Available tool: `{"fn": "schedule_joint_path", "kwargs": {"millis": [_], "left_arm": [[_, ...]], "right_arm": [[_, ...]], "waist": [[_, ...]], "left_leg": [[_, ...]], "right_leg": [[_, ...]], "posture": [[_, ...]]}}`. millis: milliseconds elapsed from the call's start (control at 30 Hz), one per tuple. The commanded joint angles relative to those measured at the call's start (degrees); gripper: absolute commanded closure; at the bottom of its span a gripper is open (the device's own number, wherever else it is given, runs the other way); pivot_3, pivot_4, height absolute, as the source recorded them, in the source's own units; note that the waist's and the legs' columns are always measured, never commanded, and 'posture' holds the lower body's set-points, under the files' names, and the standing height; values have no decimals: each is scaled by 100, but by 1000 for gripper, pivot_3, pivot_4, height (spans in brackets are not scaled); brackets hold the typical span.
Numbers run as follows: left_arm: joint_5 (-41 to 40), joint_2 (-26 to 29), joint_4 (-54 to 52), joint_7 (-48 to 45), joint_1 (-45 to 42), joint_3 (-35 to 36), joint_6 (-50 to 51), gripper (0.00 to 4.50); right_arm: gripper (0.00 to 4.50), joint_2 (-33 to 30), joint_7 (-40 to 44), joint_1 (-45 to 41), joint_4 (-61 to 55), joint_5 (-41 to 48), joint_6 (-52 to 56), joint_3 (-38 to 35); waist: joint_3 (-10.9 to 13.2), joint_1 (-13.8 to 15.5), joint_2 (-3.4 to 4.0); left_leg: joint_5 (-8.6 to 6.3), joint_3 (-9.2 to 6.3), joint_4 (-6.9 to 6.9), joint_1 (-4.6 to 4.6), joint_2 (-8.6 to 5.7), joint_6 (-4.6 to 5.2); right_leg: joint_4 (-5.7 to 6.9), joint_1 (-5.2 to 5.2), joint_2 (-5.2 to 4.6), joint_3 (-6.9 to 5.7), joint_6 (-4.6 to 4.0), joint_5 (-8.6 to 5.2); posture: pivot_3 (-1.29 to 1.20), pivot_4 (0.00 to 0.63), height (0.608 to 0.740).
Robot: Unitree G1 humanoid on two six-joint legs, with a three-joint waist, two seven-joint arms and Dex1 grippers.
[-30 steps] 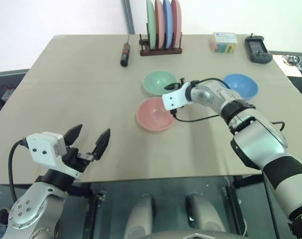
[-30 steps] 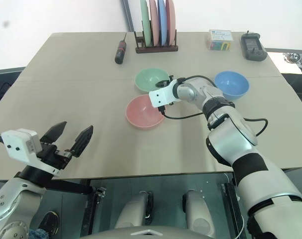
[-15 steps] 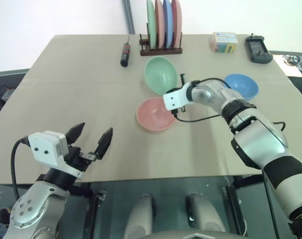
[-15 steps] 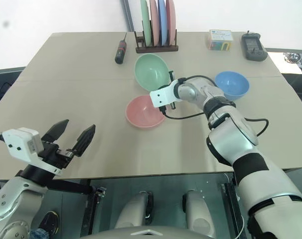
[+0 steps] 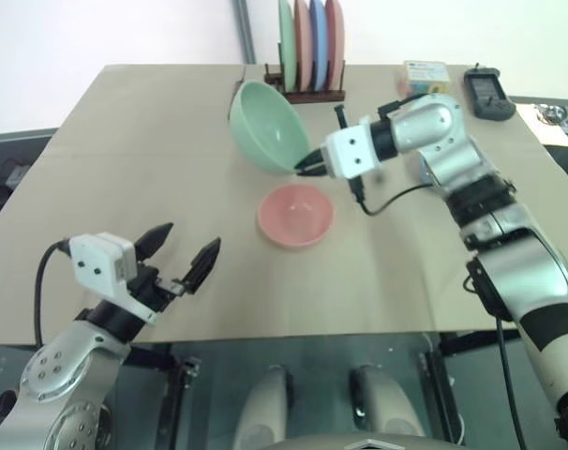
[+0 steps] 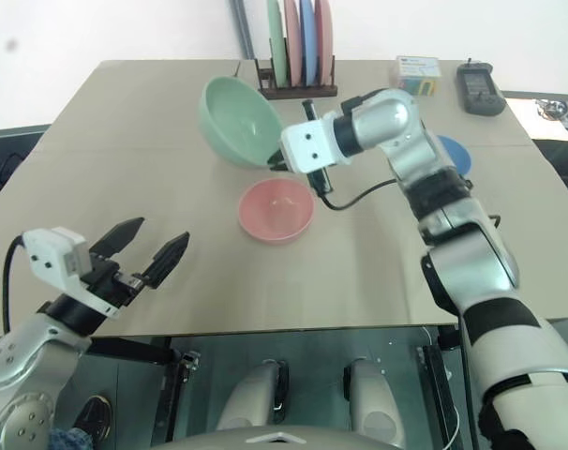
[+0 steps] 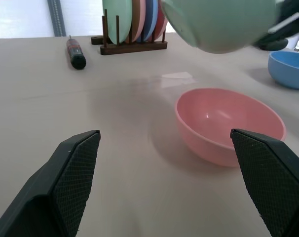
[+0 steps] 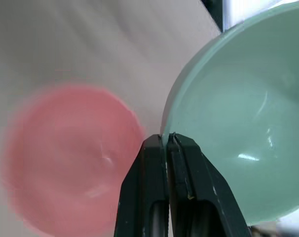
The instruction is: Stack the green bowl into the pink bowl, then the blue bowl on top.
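Observation:
The pale green bowl (image 5: 265,127) hangs tilted in the air, its opening facing me, behind and above the pink bowl (image 5: 295,214). My right gripper (image 5: 307,164) is shut on the green bowl's rim (image 8: 165,129), pinching the near edge. The pink bowl stands upright and empty on the table's middle. The blue bowl (image 6: 455,155) rests at the right, largely hidden behind my right arm, and also shows as the blue bowl (image 7: 289,69) in the left wrist view. My left gripper (image 5: 186,241) is open and empty near the table's front left edge, pointing toward the pink bowl (image 7: 228,126).
A wooden rack (image 5: 307,47) of upright coloured plates stands at the back. A screwdriver (image 7: 75,52) lies left of it. A small colourful box (image 5: 425,70) and a black device (image 5: 485,89) sit at the back right. A black cable (image 5: 387,192) loops from my right wrist.
My right gripper closed on the green bowl's rim, lifted it off the table and swung it up and to the left, tilting it. The left arm shifted slightly to the right.

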Motion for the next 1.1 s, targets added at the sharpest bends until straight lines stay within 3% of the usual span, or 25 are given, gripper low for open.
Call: {"fn": "schedule_joint_path", "kwargs": {"millis": [33,100,233,333,800,1100], "left_arm": [[-48,168,85,-164,-177,0,-125,0],[-31,214,153,-209,-246,-48,-130,0],[-25,247,223,-280,-334,-111,-126,0],[-29,262,267,-312,-435,-210,-120,0],[-50,333,749,-627,-1614,-1082,-78,0],[-28,297,1362,-1152,-2527,-1535,-227,0]], "right_arm": [[4134,-322,437,301,-1294,317,852,40],[3485,-401,382,359,-1451,178,974,58],[1588,-452,135,351,-1493,-14,1089,18],[411,-550,-103,300,-1447,-155,1284,-95],[411,-1603,-2369,596,273,-982,3109,-1003],[411,-1338,-3396,704,2267,-1036,3345,-1144]], "waist": [[0,-7,0],[1,-31,1],[0,-51,1],[0,-39,0],[0,5,-1],[0,-59,-1]], "left_leg": [[0,0,1,0,0,0],[0,2,2,3,0,0],[0,6,1,10,6,0],[0,7,1,5,6,0],[0,13,4,-2,-3,0],[1,20,2,0,-4,1]], "right_leg": [[0,0,0,0,-2,-1],[2,0,0,1,-17,-10],[5,-2,6,3,-20,-12],[4,-4,6,4,-20,-12],[-2,-4,0,11,-20,-12],[-5,-4,3,21,3,1]], "posture": [[0,150,740],[0,150,740],[0,150,740],[0,150,740],[0,150,740],[0,150,740]]}}
